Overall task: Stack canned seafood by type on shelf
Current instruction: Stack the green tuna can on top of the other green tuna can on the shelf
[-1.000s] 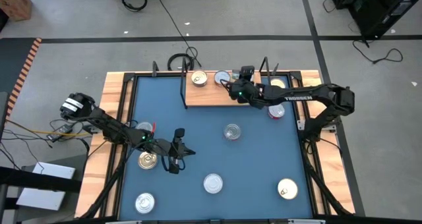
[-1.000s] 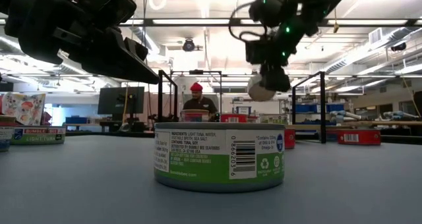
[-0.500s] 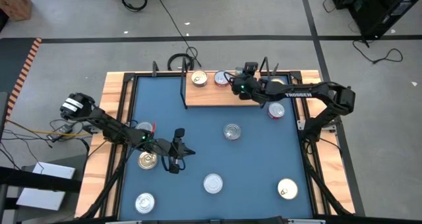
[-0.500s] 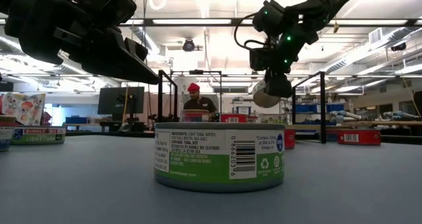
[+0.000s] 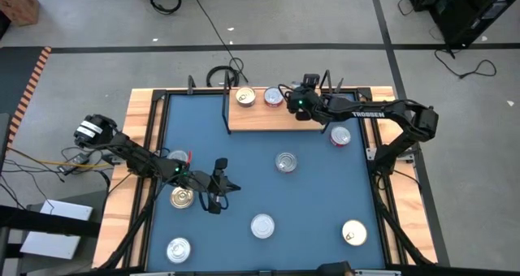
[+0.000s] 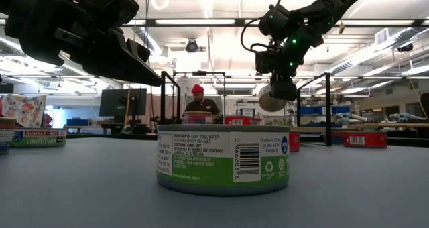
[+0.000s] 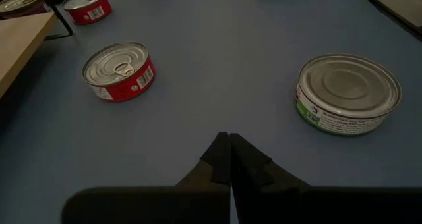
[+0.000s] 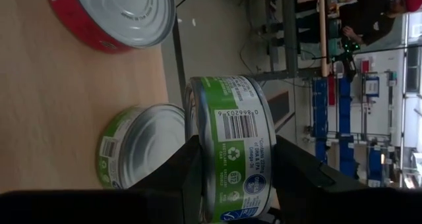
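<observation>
The shelf (image 5: 260, 118) stands at the table's far edge. On it are a gold-lidded tin (image 5: 244, 97), a red-sided tin (image 5: 274, 97) and a green-sided tin (image 8: 142, 145). My right gripper (image 5: 296, 102) hovers over the shelf's right part, shut on a green-sided, silver-lidded tin (image 8: 234, 118) beside the resting green one. My left gripper (image 5: 224, 185) is shut on nothing above the blue table's left half. A red tin (image 7: 119, 70) and a green tin (image 7: 347, 92) lie ahead of it. My right gripper pinches the green tin between its two fingers, one on each flat end (image 8: 195, 118). The labelled side wall (image 8: 244, 138) faces the wrist. The fingers come slanting down from the table's right side. The tin is lifted clear of the shelf (image 8: 53, 118), its ends facing roughly up and down.
Loose tins lie on the table: silver ones (image 5: 285, 161) (image 5: 262, 225) (image 5: 178, 248), gold ones (image 5: 353, 232) (image 5: 182, 197), and a red one (image 5: 340, 135) right of the shelf. Black wire uprights (image 6: 328, 107) stand at the shelf's ends. A person (image 6: 199, 104) is beyond the table.
My right gripper has carried the green tin toward the table's far edge over the shelf, sinking slightly and rolling a little. The tin stays in the same hold.
</observation>
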